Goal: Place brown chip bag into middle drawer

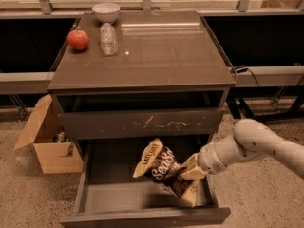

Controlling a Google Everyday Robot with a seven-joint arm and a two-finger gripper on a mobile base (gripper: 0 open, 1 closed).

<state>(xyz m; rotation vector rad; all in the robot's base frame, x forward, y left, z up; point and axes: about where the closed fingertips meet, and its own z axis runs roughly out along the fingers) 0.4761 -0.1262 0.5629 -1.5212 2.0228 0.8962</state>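
1. Brown chip bag (160,166) is clamped at its right side between the jaws of the gripper (191,171).
2. Bag sits tilted inside the open middle drawer (118,196), lower centre-right of frame; contact with the floor cannot be determined.
3. Arm (256,144) enters from the right edge, sloping down-left.
4. Drawer floor shows left of the bag.

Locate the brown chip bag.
Camera view, lower centre: the brown chip bag hangs in the gripper over the right half of the open middle drawer.
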